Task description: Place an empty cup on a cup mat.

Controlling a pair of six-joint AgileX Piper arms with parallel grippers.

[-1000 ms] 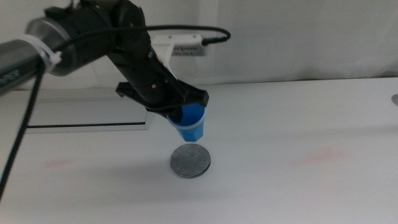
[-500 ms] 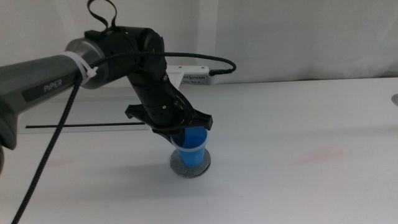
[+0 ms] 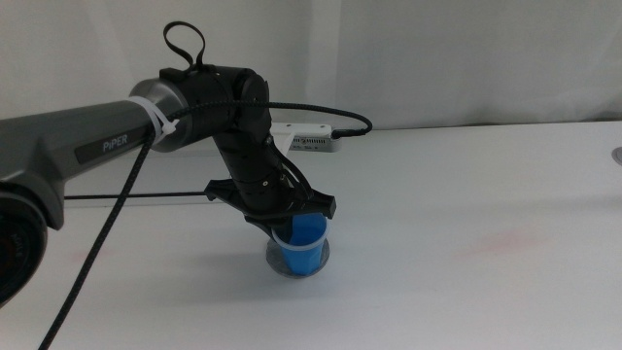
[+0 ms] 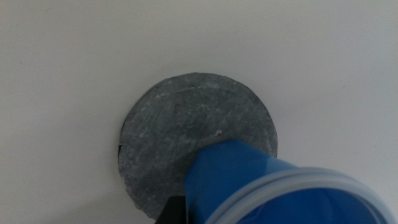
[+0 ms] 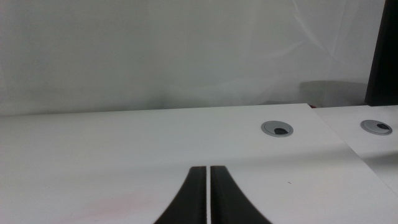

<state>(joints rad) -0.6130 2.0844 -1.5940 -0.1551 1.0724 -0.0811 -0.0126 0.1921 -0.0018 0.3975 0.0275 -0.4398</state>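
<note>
The blue cup (image 3: 299,248) stands upright over the round dark grey cup mat (image 3: 326,256), covering only part of it; much of the mat shows beside the cup. My left gripper (image 3: 292,222) reaches in from the left and is shut on the cup at its rim. In the left wrist view the cup (image 4: 261,180) sits low over the speckled mat (image 4: 180,130); whether the base touches the mat I cannot tell. My right gripper (image 5: 208,186) waits out of the middle view, shut, with nothing in it.
A white box (image 3: 306,139) with a black cable is mounted on the left arm. A long flat panel (image 3: 146,194) lies at the left. Faint red marks (image 3: 501,241) stain the white table. Round grey grommets (image 5: 277,129) sit in the table far from the right gripper.
The left gripper has come down with the cup, from hanging tilted above and behind the mat to standing low over its middle. The right arm has not moved.
</note>
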